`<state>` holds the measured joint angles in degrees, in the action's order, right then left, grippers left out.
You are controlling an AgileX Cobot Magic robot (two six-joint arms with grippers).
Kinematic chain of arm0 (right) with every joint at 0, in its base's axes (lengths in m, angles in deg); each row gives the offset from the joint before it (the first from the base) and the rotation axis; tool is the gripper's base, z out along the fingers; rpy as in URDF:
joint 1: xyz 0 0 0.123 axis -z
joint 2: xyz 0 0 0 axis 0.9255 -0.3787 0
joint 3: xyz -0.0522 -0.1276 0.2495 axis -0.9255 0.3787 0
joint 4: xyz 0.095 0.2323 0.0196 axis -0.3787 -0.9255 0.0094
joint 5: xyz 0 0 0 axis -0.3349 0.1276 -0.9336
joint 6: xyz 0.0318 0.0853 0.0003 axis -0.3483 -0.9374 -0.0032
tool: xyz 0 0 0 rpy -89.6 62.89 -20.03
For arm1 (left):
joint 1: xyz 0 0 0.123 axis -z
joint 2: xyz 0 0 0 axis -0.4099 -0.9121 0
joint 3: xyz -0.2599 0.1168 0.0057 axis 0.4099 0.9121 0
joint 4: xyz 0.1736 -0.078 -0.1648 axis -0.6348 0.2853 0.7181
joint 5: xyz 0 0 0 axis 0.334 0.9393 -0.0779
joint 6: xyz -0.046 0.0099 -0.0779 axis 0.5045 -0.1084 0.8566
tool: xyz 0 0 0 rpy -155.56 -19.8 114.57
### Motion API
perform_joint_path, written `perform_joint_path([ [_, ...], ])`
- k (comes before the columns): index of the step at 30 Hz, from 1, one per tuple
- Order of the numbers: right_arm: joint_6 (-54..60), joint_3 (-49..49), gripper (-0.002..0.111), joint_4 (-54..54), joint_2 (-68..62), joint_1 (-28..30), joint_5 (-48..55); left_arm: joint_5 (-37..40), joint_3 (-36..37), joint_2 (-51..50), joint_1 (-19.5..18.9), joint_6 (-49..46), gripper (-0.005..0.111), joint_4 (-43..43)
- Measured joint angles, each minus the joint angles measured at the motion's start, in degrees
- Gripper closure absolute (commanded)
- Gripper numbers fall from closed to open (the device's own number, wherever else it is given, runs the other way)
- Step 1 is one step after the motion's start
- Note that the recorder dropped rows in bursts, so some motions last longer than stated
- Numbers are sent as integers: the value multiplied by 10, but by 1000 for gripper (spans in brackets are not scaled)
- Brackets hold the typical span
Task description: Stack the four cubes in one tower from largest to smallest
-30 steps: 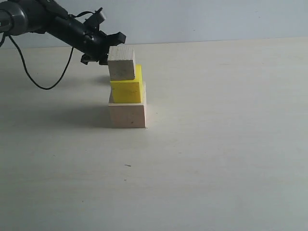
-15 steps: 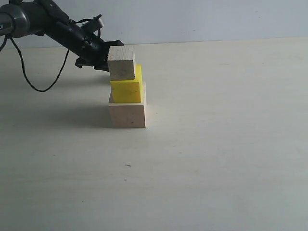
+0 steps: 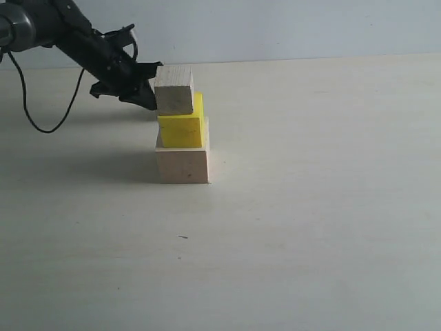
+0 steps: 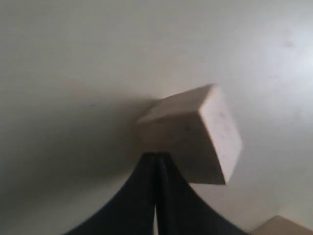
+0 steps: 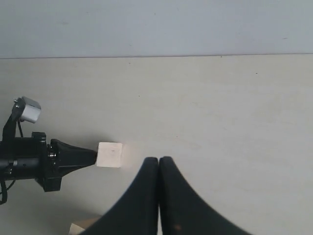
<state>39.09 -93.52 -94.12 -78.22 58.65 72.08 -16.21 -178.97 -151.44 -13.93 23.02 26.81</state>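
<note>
Three cubes stand as a tower in the exterior view: the largest pale wood cube (image 3: 182,163) at the bottom, the yellow cube (image 3: 182,128) on it, and a smaller pale wood cube (image 3: 173,89) on top. The smallest cube (image 5: 109,154) (image 4: 195,134) lies on the table apart from the tower, and the tower hides it in the exterior view. My left gripper (image 3: 149,102) (image 4: 156,155) (image 5: 93,155) is shut and empty, its tip right against that cube's side. The right gripper (image 5: 159,159) is shut, empty, and high above the table, far from the smallest cube.
The pale tabletop (image 3: 310,207) spreads wide around the tower, and a light wall (image 3: 275,27) runs along its far edge. A black cable (image 3: 41,121) hangs from the left arm. A corner of the tower's top cube (image 5: 84,225) shows in the right wrist view.
The left arm has swung lower and a little to the left. Its shut tip has dropped a little lower behind the tower. The tower has not moved.
</note>
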Motion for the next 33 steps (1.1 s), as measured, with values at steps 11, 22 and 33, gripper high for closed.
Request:
perform_joint_path([
  [11,4,0,108,-1,0,0,0,-1,4,35,-39,2,107,-25],
  [22,6,0,108,-26,0,0,0,1,4,54,-24,-66,107,98],
  [33,7,0,108,-30,0,0,0,-20,4,18,3,-87,107,120],
])
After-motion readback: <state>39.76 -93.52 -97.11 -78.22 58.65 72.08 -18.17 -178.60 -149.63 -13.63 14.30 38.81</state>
